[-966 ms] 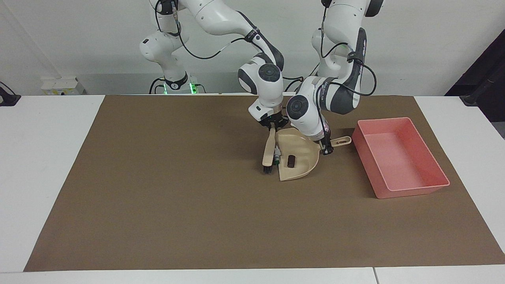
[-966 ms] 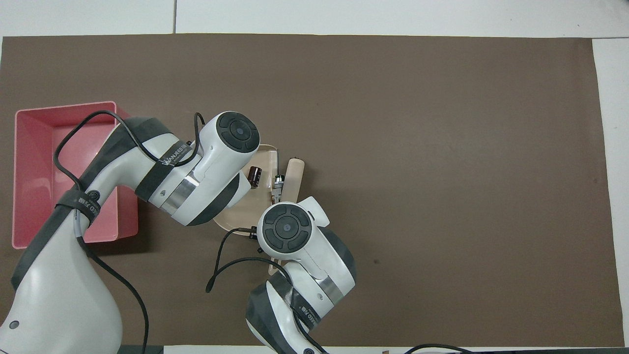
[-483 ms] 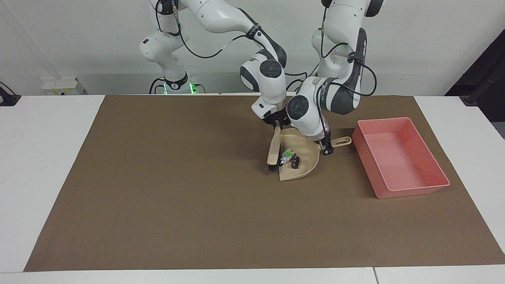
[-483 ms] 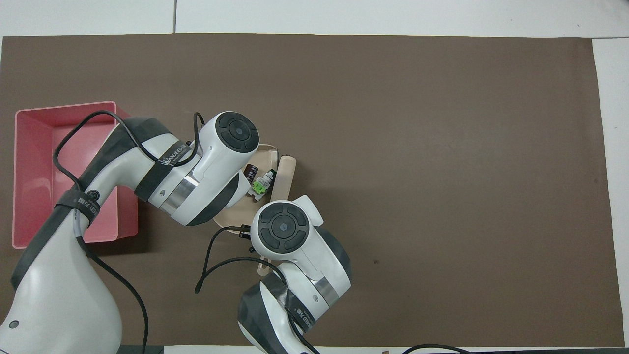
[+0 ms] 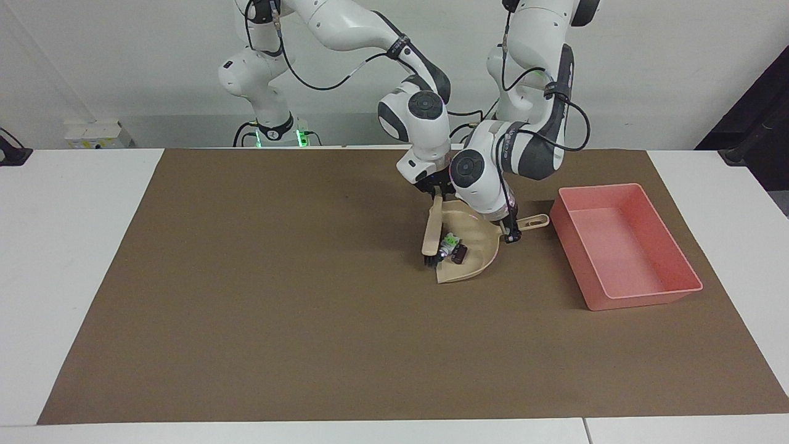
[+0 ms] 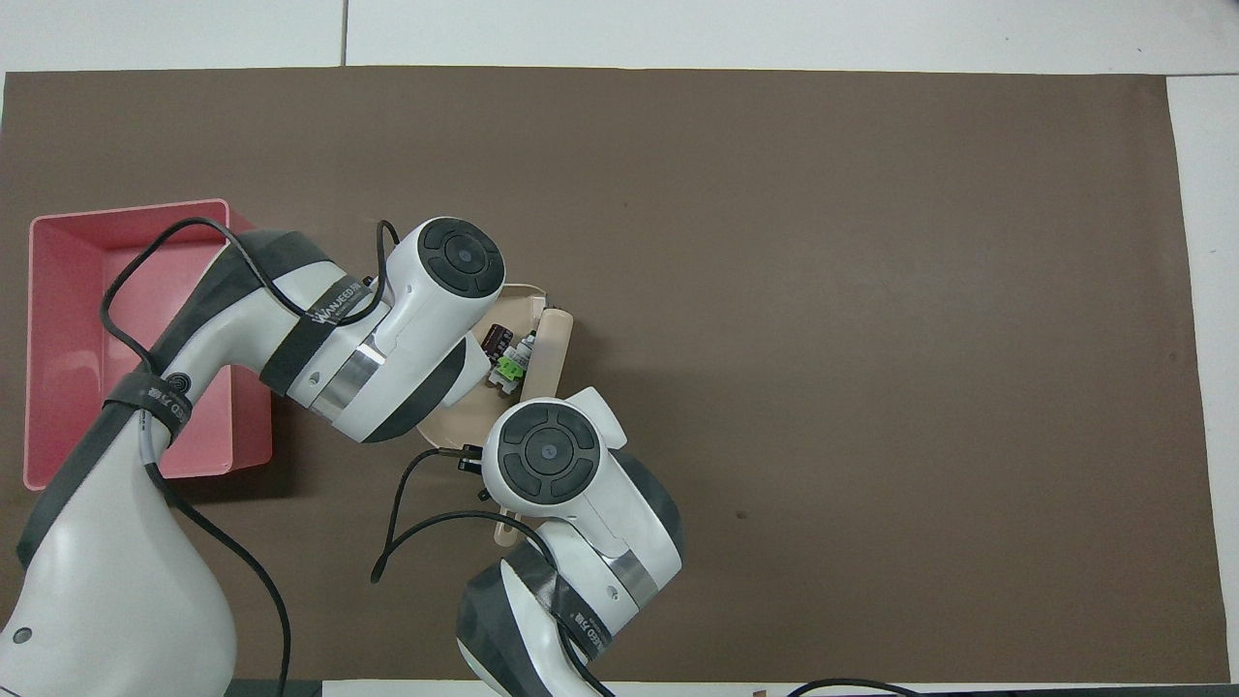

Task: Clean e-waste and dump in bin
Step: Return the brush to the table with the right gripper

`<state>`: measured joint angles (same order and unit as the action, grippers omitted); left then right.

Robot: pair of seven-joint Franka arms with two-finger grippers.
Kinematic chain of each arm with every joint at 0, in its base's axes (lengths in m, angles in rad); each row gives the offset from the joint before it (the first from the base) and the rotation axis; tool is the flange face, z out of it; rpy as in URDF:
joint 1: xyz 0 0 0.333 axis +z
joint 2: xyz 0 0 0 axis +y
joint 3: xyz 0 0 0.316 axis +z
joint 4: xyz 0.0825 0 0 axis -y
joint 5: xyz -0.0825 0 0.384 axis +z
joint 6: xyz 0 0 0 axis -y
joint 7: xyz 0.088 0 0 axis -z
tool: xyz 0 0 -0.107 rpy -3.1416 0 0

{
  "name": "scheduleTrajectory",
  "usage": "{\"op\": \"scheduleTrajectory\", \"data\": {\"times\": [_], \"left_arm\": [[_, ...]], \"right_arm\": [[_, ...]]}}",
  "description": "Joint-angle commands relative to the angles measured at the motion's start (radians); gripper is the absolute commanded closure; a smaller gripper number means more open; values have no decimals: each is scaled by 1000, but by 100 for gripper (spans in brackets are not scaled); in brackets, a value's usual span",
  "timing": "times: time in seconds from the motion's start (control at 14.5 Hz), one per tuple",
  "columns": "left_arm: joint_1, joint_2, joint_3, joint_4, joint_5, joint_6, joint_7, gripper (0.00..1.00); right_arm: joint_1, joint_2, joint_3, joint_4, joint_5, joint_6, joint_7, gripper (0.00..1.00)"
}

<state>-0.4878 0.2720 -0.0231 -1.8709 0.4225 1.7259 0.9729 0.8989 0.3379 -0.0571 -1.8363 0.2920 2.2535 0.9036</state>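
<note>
a brown mat [image 5: 308,308] covers most of the white table [image 5: 68,246]. toward the left arm's end of it sits the bin [image 5: 625,246], a shallow pink tray with low walls, resting flat on the mat. beside the bin, nearer the middle of the table, lies the beige dustpan [image 5: 471,243], its handle pointing toward the bin and its open mouth toward the right arm's end. the left gripper [image 5: 509,233] is clenched on the dustpan's handle, close to where the handle meets the pan. the right gripper [image 5: 435,190] is clamped on the handle of a small beige brush [image 5: 431,234], which is held roughly level with its dark bristles at the dustpan's mouth, touching the mat's level as far as can be told. the e-waste lies inside the dustpan, just beside the bristles: the white part with a green end [image 5: 450,242] and the dark block [image 5: 460,251] touch or nearly touch each other, well apart from the bin.
</note>
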Motion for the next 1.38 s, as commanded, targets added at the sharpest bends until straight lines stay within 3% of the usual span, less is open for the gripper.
{"op": "scheduleTrajectory", "data": {"times": [0.0, 0.14, 0.55, 0.76, 0.97, 1.1, 1.31], "left_arm": [[28, -36, -1, -39, -27, 50, 21, 100], [35, -49, -1, -48, -33, 61, 36, 100], [83, -103, -1, -48, -91, 90, 112, 100], [129, -149, -1, -50, -113, 98, 173, 100], [167, -178, -1, -48, -143, 96, 227, 100], [208, -210, 0, -48, -214, 98, 308, 100], [291, -240, 0, -45, -269, 103, 410, 100]], "right_arm": [[-14, 3, -1, 35, 1, -55, -3, 100], [-26, -55, -7, 6, -1, -132, -81, 100], [-217, -273, -9, -141, -49, -297, -339, 100], [-319, -327, -9, -170, -106, -388, -429, 100], [-406, -381, -7, -248, -207, -402, -497, 100], [-519, -402, -7, -291, -214, -400, -607, 100], [-748, -407, -7, -325, -218, -388, -913, 100]]}}
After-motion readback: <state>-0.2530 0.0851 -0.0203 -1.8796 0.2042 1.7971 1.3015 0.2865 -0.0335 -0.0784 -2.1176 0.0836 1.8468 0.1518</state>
